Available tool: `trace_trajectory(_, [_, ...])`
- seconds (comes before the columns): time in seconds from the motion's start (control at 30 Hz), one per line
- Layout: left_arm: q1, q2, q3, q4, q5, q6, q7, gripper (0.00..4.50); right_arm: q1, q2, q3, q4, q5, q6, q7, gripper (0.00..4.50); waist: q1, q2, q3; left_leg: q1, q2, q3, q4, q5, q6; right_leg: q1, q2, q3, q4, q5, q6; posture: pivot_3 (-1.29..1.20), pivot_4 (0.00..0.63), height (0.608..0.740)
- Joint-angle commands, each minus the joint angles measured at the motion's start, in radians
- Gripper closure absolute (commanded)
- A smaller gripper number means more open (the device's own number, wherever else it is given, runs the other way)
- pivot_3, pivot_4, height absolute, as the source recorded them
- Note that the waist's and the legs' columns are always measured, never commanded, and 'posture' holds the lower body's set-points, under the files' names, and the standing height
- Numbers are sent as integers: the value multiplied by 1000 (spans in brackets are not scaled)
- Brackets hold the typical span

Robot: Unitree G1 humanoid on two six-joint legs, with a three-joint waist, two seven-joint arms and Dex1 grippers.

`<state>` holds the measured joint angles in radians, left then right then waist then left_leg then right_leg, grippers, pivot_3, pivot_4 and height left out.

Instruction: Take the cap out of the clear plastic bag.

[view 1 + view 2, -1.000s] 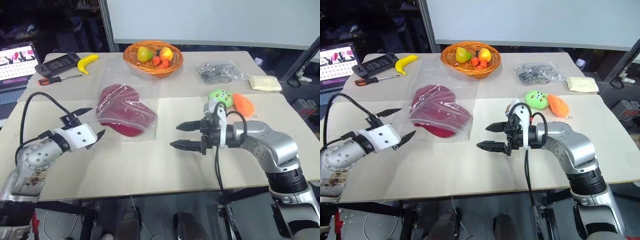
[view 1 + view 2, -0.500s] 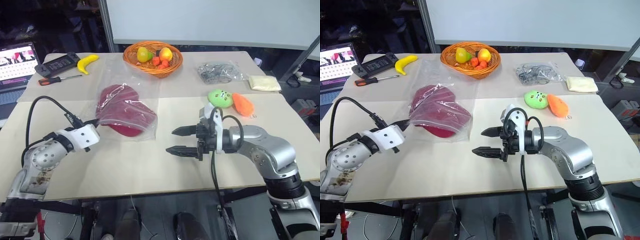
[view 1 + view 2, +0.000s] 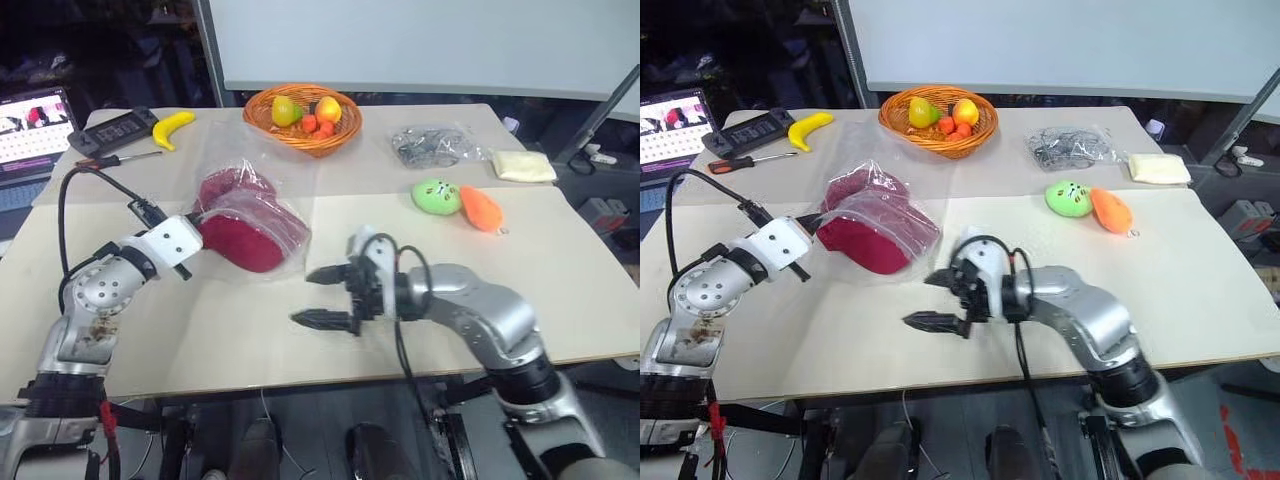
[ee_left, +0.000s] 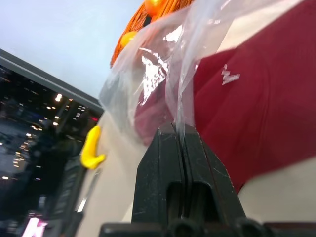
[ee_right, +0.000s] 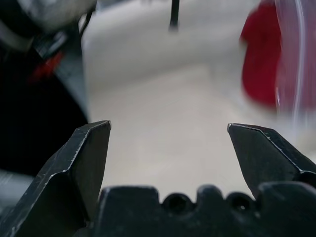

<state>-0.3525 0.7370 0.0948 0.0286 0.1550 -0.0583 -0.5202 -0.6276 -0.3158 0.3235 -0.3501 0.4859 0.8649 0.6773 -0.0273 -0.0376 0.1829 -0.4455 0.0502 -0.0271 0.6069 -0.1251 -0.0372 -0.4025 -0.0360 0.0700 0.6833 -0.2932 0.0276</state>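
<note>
**Bag edge pinched, cap not yet drawn out**

The cap [image 3: 250,232] lay left of centre in the head views, its maroon crown inside the clear plastic bag [image 3: 262,205], which crinkled up around it on the table [image 3: 250,330]. At the bag's left edge the left gripper [image 3: 192,222] had its jaws closed flat on a fold of the film (the left wrist view showed the plastic rising straight out from between the two black fingers [image 4: 165,153], with the red fabric just beyond). The right gripper [image 3: 328,296] sat lower centre of the frame, below and to the right of the bag, jaws spread wide and empty, pointing toward the left side of the picture and apart from the plastic.

The step in hand looked like anchoring the bag so the cap could be pulled. Next, the open gripper probably needed to reach the bag's mouth and take hold of the fabric itself, not the film over it; where that opening faced could not be made out.
</note>
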Motion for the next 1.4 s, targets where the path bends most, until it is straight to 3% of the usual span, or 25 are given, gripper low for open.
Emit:
trace_trajectory(0.03, [-34,-15,-5,-44,-20,25,-5,4475,-39,58,83,54,-186,-120,-152,0,1,0,0,0,0,0,0,0,0,0,0,0,0,0,0,0,150,740])
trace_trajectory(0.27, [-56,-55,-46,-46,-19,39,-9,4475,-103,36,322,302,-664,-557,-344,0,13,-1,-1,-1,-1,0,1,0,0,0,0,0,-1,0,0,0,150,740])
trace_trajectory(0.5, [-49,-70,-57,-52,-18,49,-16,4475,-152,57,383,496,-960,-723,-506,0,8,-1,-1,-1,-1,0,0,0,0,-1,0,0,-1,0,0,0,150,740])
trace_trajectory(1.0, [-38,-78,-55,-66,-20,75,-13,4475,-110,129,390,631,-1103,-809,-472,0,5,-1,-1,0,-1,0,0,0,0,0,0,0,0,0,0,0,150,740])
trace_trajectory(1.4, [-23,-80,-54,-131,-27,144,-21,4475,-221,268,374,909,-1179,-775,-555,0,-14,-1,-1,1,-1,0,0,0,0,1,0,0,2,1,0,0,150,740])
